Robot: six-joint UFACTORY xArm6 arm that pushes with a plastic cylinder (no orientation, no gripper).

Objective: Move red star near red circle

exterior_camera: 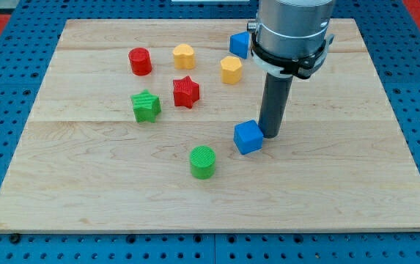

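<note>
The red star (185,92) lies on the wooden board, left of centre. The red circle (140,61) stands up and to the left of it, a short gap apart. My tip (270,134) is on the board well to the right of the red star, touching or almost touching the upper right side of a blue cube (248,137).
A green star (146,106) lies just left of the red star. Two yellow blocks (184,56) (231,70) sit above and to the right of it. A green cylinder (203,162) stands below. A second blue block (240,45) is partly behind the arm, near the top.
</note>
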